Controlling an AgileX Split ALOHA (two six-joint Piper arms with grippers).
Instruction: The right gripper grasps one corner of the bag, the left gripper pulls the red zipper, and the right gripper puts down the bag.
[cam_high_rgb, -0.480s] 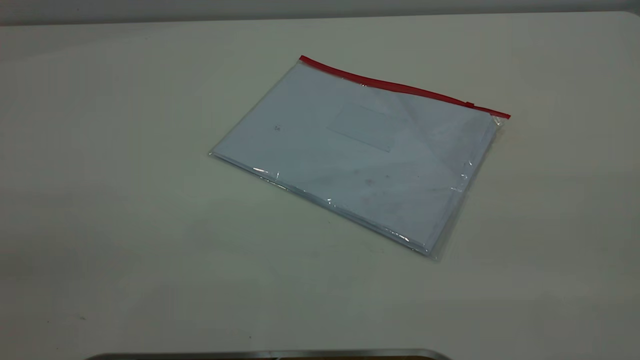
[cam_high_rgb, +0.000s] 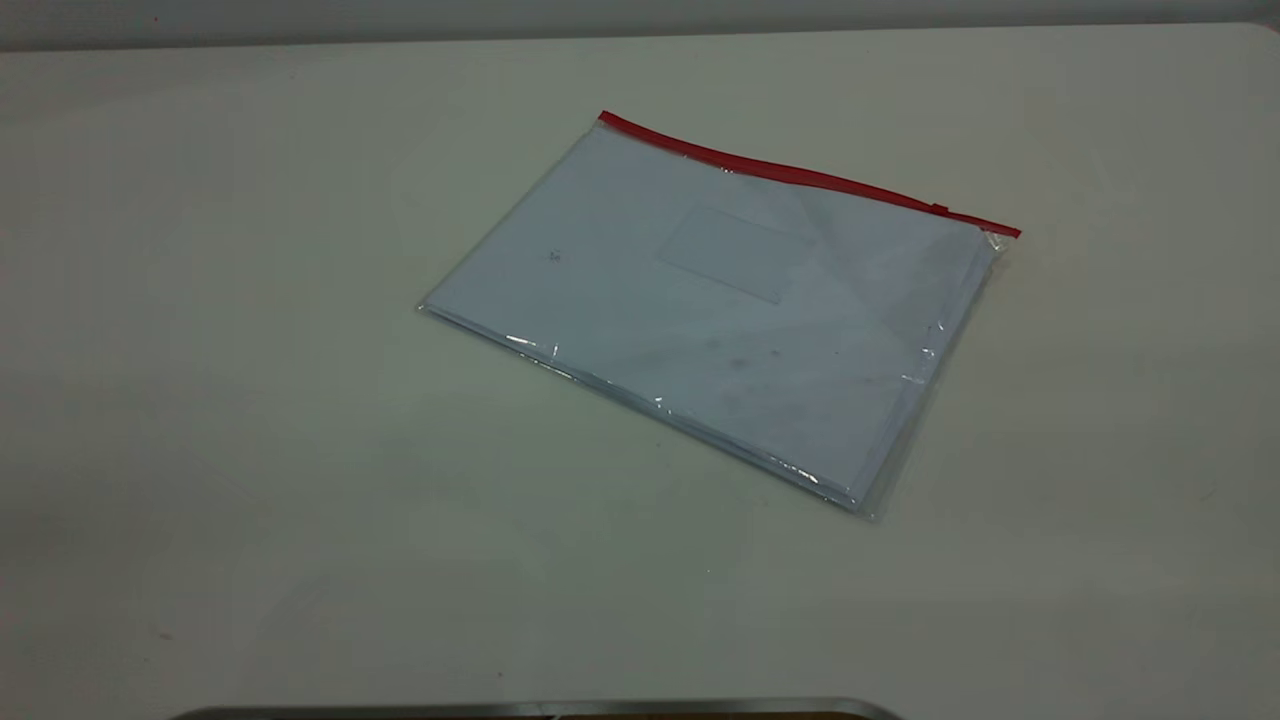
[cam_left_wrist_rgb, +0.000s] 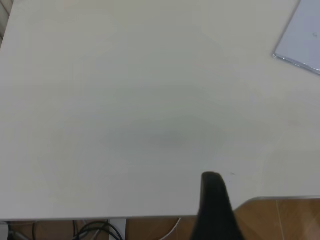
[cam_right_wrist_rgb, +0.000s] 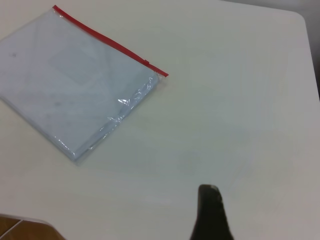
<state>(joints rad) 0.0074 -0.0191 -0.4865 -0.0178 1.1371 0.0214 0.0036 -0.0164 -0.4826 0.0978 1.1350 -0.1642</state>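
The bag (cam_high_rgb: 720, 300) is a clear pouch with white paper inside, lying flat on the white table (cam_high_rgb: 250, 400), right of the middle. The red zipper (cam_high_rgb: 800, 175) runs along its far long edge, with the small slider tab (cam_high_rgb: 940, 209) near the right end. Neither gripper shows in the exterior view. The right wrist view shows the bag (cam_right_wrist_rgb: 75, 85), its zipper (cam_right_wrist_rgb: 107, 40) and the slider (cam_right_wrist_rgb: 147, 62), with the right gripper (cam_right_wrist_rgb: 210, 210) well apart over bare table. The left wrist view shows one bag corner (cam_left_wrist_rgb: 302, 42) far from the left gripper (cam_left_wrist_rgb: 215, 205), which is near the table's edge.
A metal rim (cam_high_rgb: 540, 708) lies at the table's near edge. The left wrist view shows the table's edge with brown floor (cam_left_wrist_rgb: 285, 220) and cables (cam_left_wrist_rgb: 95, 230) below. The right wrist view shows a rounded table corner (cam_right_wrist_rgb: 300, 17).
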